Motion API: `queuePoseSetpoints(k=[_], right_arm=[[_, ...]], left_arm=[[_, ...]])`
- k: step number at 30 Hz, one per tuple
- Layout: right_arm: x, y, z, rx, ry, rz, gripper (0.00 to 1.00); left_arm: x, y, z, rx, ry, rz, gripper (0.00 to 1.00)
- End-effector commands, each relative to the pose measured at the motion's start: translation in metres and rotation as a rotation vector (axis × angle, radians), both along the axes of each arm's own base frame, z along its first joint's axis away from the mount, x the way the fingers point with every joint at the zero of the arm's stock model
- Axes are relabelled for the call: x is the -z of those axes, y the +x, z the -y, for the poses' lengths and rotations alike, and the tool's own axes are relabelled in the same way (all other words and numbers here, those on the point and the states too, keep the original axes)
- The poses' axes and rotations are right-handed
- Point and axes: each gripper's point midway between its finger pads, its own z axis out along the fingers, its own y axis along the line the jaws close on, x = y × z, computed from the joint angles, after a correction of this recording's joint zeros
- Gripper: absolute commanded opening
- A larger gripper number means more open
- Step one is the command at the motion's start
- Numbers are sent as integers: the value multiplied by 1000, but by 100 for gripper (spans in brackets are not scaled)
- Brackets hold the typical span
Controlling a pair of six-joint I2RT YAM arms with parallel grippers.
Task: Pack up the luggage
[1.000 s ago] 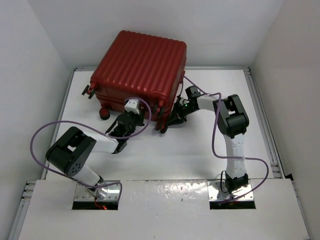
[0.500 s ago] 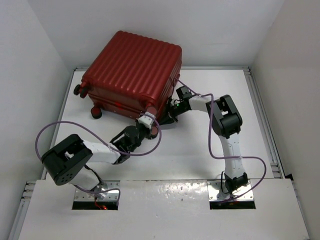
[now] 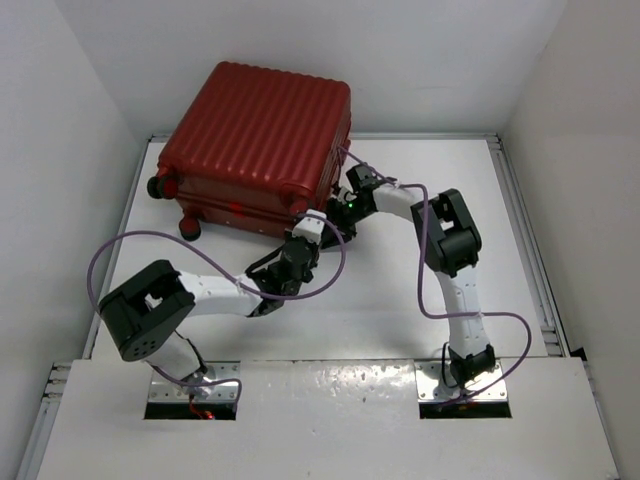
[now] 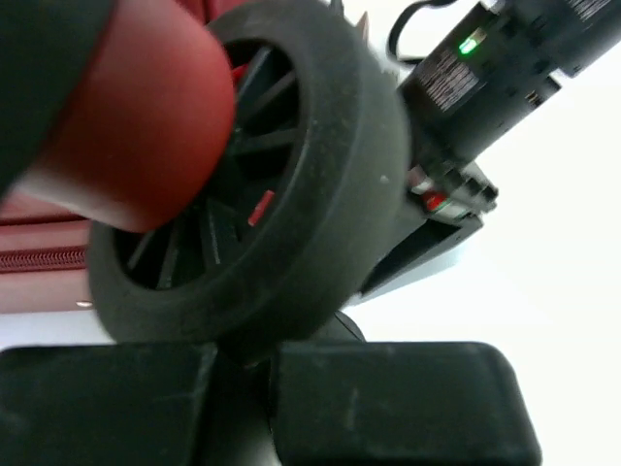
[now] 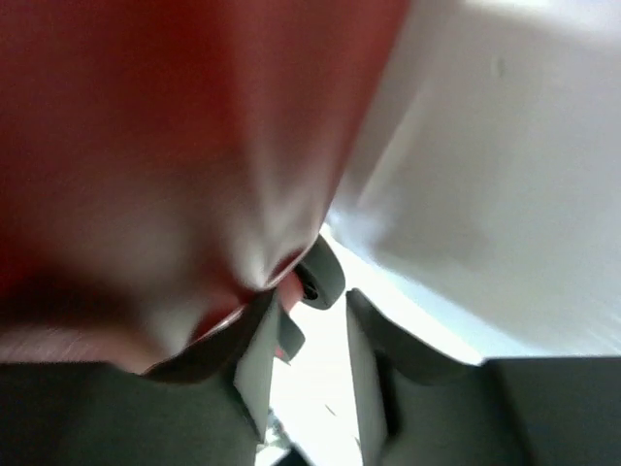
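1. The luggage (image 3: pixel 265 125) is seen closed, lying flat at the far left of the worktop (image 3: pixel 400 290) with its ribbed dark red shell turned upward; its small wheels are set along the near edge and the left corner.
2. The left gripper (image 4: pixel 243 379) is held shut, its two black pads (image 4: pixel 398 403) brought together with nothing between them; it is placed just below a black spoked wheel (image 4: pixel 291 175) at the near right corner of the luggage, which fills its wrist view.
3. The right gripper (image 5: pixel 306 359) is held against the same corner from the right side; a narrow gap is seen between its fingers, through which bright worktop shows, and nothing is gripped; the red shell is pressed close to its left finger.
4. The two grippers are positioned just beside each other.
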Motion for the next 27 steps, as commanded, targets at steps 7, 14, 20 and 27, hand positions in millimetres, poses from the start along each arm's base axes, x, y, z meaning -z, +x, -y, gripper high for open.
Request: queuePoseSetpoints(k=[7,14,20,27], right_arm=[[-158,110,92,126,180,852,64],[-144,79,134,111,106,870,68],[-148,34,131,96,52,973,62],[-148,-3,102,142,-112,1175,51]], left_arm=[[-76,-7,54,184,-362,30,0],[-82,-7,79,294,-369,21,41],[-135,-36,58,405,-345,189,100],[-161,-52,-17,247,-271,123,100]])
